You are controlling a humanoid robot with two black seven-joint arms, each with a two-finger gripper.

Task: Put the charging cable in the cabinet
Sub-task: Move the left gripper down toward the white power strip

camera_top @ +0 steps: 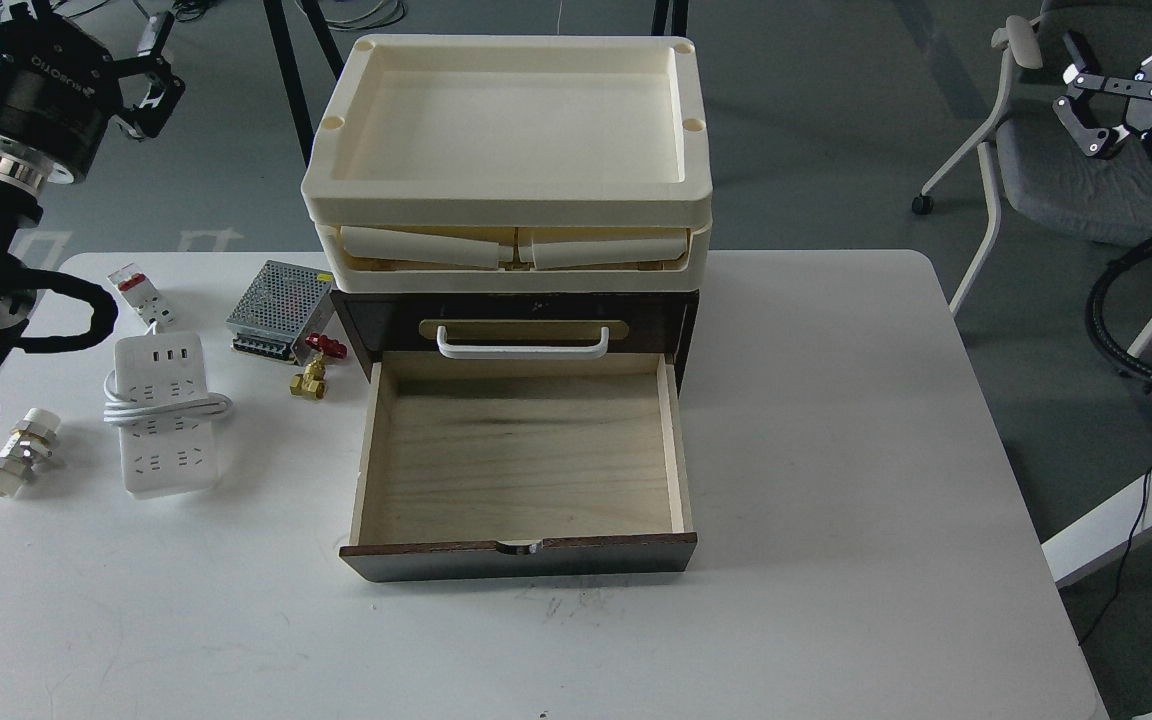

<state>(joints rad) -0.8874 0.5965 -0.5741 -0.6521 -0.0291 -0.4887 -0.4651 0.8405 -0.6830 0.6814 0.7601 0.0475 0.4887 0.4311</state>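
The charging cable [164, 415], a white power strip with a white cord wrapped round its middle, lies flat on the table's left side, left of the cabinet. The dark brown cabinet [376, 320] stands mid-table. Its pale wood lower drawer [521, 450] is pulled out toward me and holds nothing. Above the drawer is a white handle [521, 345] on a brass plate. My left gripper [151, 80] hangs open high at the far left, well behind the strip. My right gripper [1086, 95] is open at the far right, off the table.
Cream plastic trays [511, 200] are stacked on the cabinet. Near the strip lie a grey perforated metal box [279, 305], a small white-and-red breaker [139, 293], a brass valve with a red handle [314, 368] and a white-and-metal fitting [21, 452]. A grey chair [1046, 170] stands beyond the table's right edge.
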